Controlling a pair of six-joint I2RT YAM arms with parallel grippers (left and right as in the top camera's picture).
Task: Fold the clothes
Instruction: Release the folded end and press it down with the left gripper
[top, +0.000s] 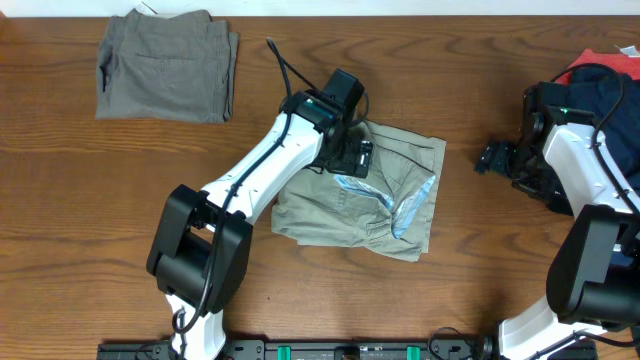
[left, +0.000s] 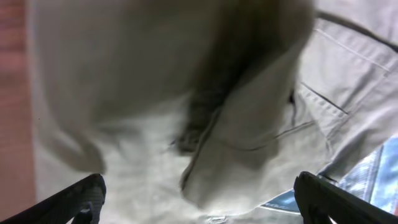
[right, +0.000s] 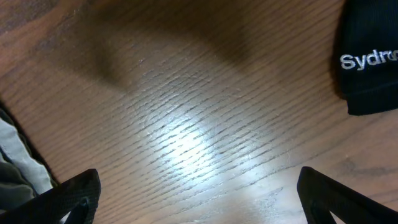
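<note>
Khaki shorts with a pale blue patterned lining lie crumpled on the wooden table at the centre. My left gripper hovers over their upper left part, open, with nothing between the fingers; the left wrist view shows the khaki cloth and a pocket seam close below the open fingers. My right gripper is open and empty over bare wood, right of the shorts; its wrist view shows the fingers spread over the tabletop. A pile of dark blue and red clothes lies at the far right.
A folded grey-green garment lies at the back left. A black cloth with white lettering shows in the right wrist view's upper right corner. Bare wood lies between the shorts and the right arm.
</note>
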